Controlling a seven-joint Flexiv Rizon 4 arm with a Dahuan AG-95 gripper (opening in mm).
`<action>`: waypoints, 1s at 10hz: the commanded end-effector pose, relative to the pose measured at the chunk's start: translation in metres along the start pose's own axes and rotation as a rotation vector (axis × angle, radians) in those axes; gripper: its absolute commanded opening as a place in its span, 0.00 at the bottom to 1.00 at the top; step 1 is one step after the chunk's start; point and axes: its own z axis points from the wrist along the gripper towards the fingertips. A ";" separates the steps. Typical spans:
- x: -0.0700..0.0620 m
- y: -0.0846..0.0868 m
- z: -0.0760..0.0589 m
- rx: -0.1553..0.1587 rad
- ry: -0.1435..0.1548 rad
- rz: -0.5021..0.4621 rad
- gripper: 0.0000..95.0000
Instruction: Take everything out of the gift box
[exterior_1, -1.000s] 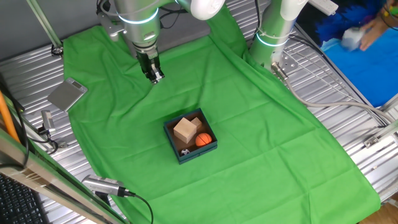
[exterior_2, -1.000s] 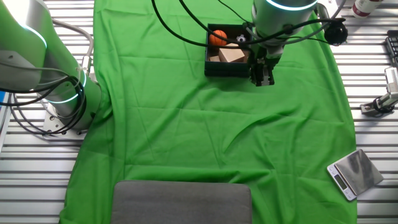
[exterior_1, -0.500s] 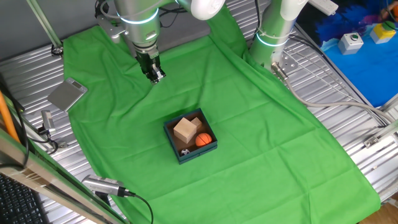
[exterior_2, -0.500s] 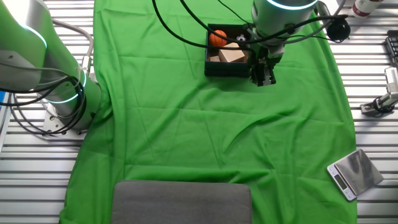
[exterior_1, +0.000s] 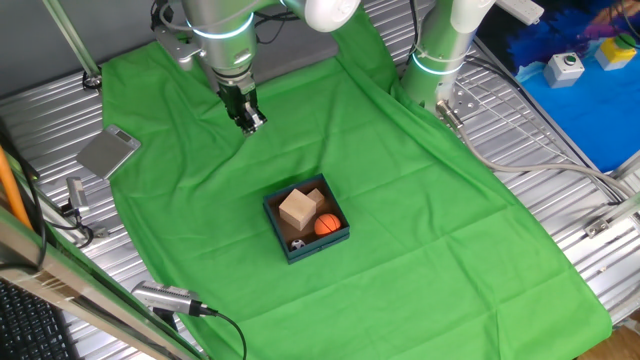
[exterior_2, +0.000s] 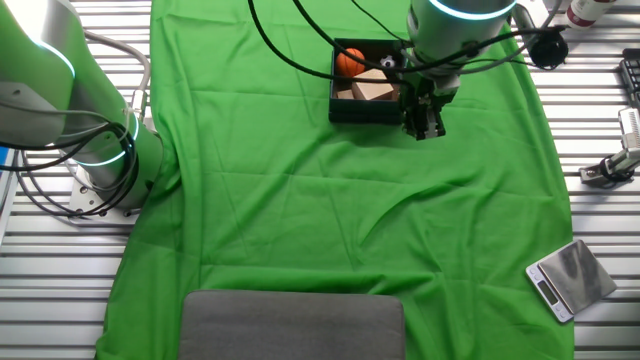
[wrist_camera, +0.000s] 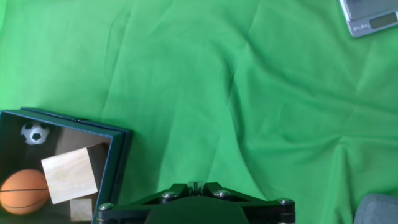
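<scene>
- Gift box (exterior_1: 306, 222) mid-cloth, holding wooden cube (exterior_1: 297, 209), orange ball (exterior_1: 327, 225), soccer ball (wrist_camera: 35, 133).
- Gripper (exterior_1: 247, 119) well apart, empty; jaw opening unclear.
- Best centred above one item before descending.

Open green cloth all round the box, nothing standing over it.
The gift box (exterior_1: 306, 222) sits alone mid-cloth (exterior_1: 420, 200), top open, with the bigger wooden cube (exterior_1: 297, 209), the orange ball (exterior_1: 327, 225) and the soccer ball (wrist_camera: 35, 133) crowding its floor. The gripper (exterior_1: 248, 121) hangs well apart from it over bare cloth. A small scale (exterior_1: 108, 152) lies off at the cloth's edge.
</scene>
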 end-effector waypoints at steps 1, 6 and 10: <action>0.000 0.001 0.000 -0.014 0.008 0.004 0.00; 0.000 0.001 0.000 -0.023 0.015 -0.078 0.00; 0.000 0.001 0.000 -0.056 0.067 -0.271 0.00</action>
